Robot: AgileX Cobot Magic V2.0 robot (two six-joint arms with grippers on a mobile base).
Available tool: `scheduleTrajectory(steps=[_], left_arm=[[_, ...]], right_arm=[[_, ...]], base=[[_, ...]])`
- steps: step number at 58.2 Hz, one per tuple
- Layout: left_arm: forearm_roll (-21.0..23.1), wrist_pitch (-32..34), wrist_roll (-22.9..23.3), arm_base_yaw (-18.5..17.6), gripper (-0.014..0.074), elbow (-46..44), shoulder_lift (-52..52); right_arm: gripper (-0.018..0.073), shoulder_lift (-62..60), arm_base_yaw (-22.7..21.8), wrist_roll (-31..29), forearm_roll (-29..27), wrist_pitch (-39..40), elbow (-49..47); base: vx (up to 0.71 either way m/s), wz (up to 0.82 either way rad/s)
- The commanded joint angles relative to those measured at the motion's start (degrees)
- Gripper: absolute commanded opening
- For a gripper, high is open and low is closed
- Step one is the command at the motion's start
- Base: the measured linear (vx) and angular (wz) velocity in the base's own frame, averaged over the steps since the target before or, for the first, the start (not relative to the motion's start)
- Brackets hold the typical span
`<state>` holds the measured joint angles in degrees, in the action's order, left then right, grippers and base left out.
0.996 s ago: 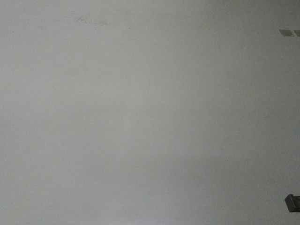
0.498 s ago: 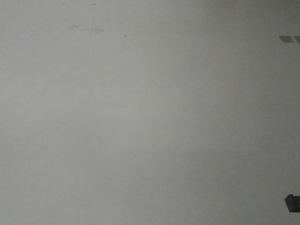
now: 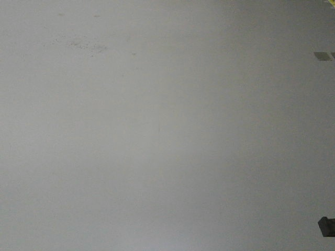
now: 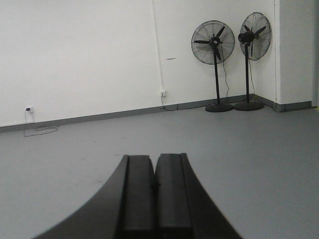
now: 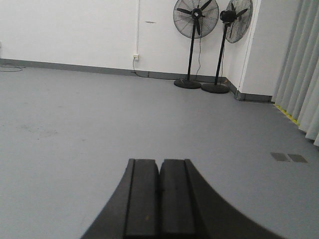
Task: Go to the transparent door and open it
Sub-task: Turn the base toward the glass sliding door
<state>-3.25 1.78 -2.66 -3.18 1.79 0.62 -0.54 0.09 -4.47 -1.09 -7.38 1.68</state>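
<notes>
The transparent door is out of view in every frame. My left gripper [image 4: 155, 158] is shut with nothing between its black pads, pointing across the grey floor toward a white wall. My right gripper [image 5: 159, 162] is shut too, empty, aimed over the same floor toward the far corner. The front view looks down at bare grey floor [image 3: 157, 130] only.
Two black pedestal fans [image 4: 214, 50] [image 5: 195, 20] stand in the far corner by the white wall [image 4: 75, 55]. Grey curtains [image 5: 304, 69] hang on the right. Two small floor plates [image 5: 289, 157] [image 3: 323, 55] lie ahead on the right. A cable and socket [image 4: 29, 109] sit at the left wall.
In the front view the floor plates and the faint floor marks have slid downward in the image, so the base is moving. The dark corner piece at lower right has stayed put.
</notes>
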Motion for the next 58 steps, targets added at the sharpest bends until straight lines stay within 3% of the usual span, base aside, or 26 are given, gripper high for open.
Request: scheduleTrajectory(steps=[1,27,58], left_arm=[[0.6,4.86,0.54,-0.25,-0.0006,0.83,0.11],[0.6,4.86,0.54,-0.25,-0.0006,0.83,0.11],[0.6,4.9,0.54,-0.25,-0.0006,0.83,0.1]], right_arm=[[-0.0006,-0.99,-0.14,-0.47,0.36,4.81,0.25],[-0.0006,-0.99,-0.21,-0.47,0.36,4.75,0.25],[-0.0006,-0.72,-0.21,-0.47,0.36,4.61,0.25]], base=[[0.44,-0.02],[0.49,0.13],[0.59,0.48]])
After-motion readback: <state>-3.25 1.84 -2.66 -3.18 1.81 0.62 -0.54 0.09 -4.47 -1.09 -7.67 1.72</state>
